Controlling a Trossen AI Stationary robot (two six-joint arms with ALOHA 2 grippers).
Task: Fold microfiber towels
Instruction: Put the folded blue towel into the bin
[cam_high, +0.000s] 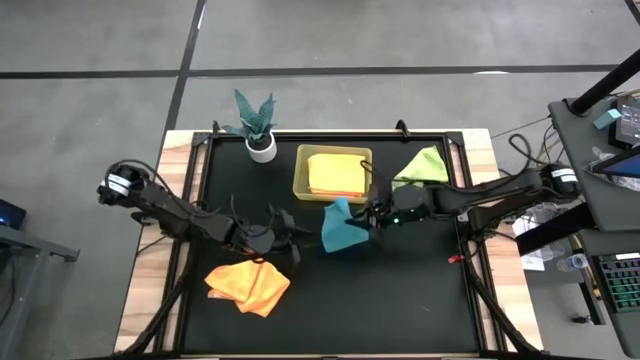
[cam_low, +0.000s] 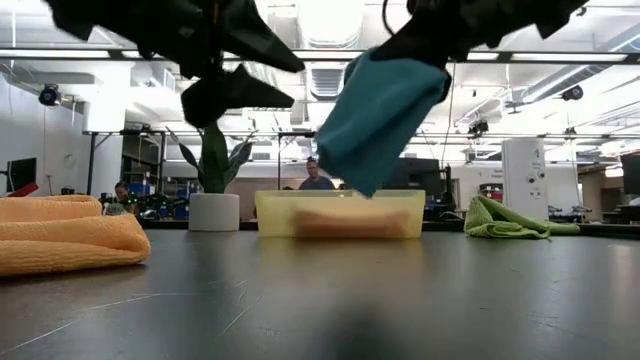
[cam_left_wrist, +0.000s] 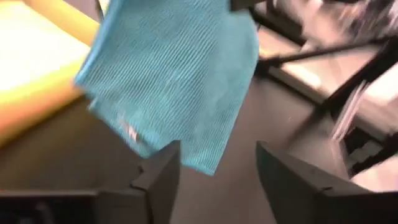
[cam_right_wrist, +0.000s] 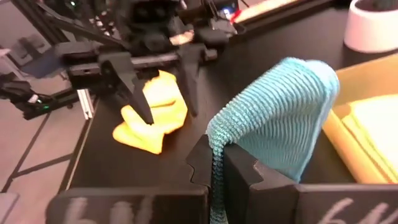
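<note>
The teal towel (cam_high: 340, 228) hangs in the air above the middle of the counter (cam_high: 400, 300), pinched at its upper edge by the right pincer (cam_right_wrist: 216, 169), whose jaws are clamped together on the cloth. The left pincer (cam_left_wrist: 214, 171) sits just beside it with its fingers spread apart and nothing between them, the cloth dangling free ahead of it. This looks like the start of folding this one, with the left pincer to grip its free edge next, before it goes to the yellow-green bin (cam_high: 302, 172), where a folded orange-yellow towel (cam_high: 336, 174) already lies. That move calls for keeping the fold from slipping open as it swings over the rim. A crumpled orange towel (cam_high: 248, 284) waits near the left arm, and a lime green towel (cam_high: 424, 166) lies on the other side of the bin from a small potted plant (cam_high: 257, 125).
</note>
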